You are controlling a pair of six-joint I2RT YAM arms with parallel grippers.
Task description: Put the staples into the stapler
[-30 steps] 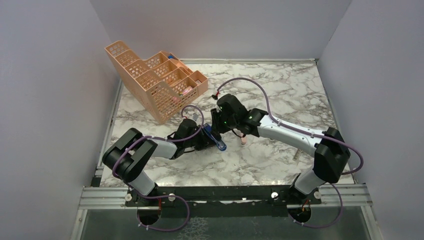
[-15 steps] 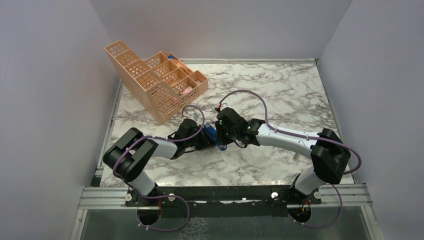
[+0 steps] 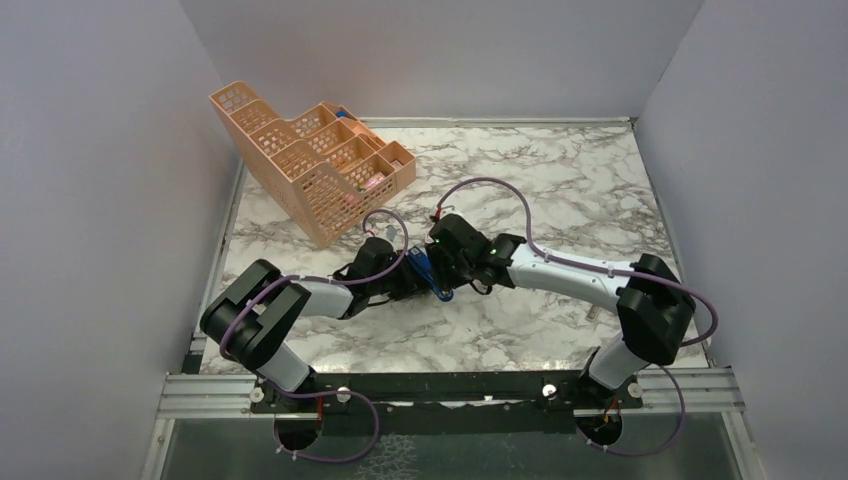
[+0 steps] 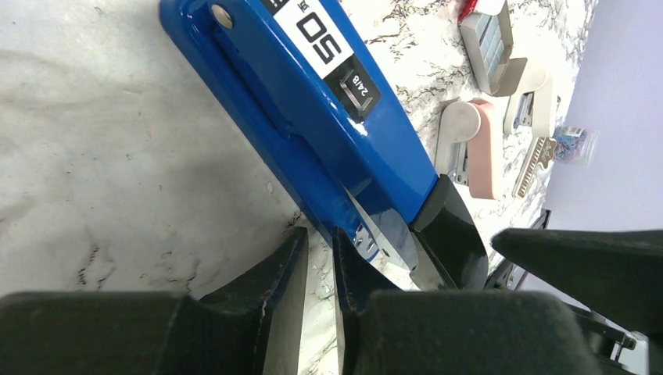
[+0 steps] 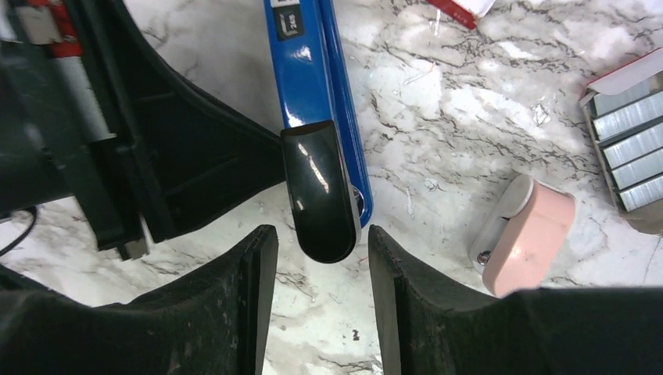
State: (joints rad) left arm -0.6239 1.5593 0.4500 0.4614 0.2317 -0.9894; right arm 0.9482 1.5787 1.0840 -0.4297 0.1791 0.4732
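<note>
Blue, stiff and slick, the stapler [image 5: 309, 70] lies on the marble table [image 5: 469, 101], black end between our right gripper's [image 5: 320, 238] spread fingers; we'd pinch its narrow sides, unsure whether the left gripper [image 4: 317, 244] grips.
</note>
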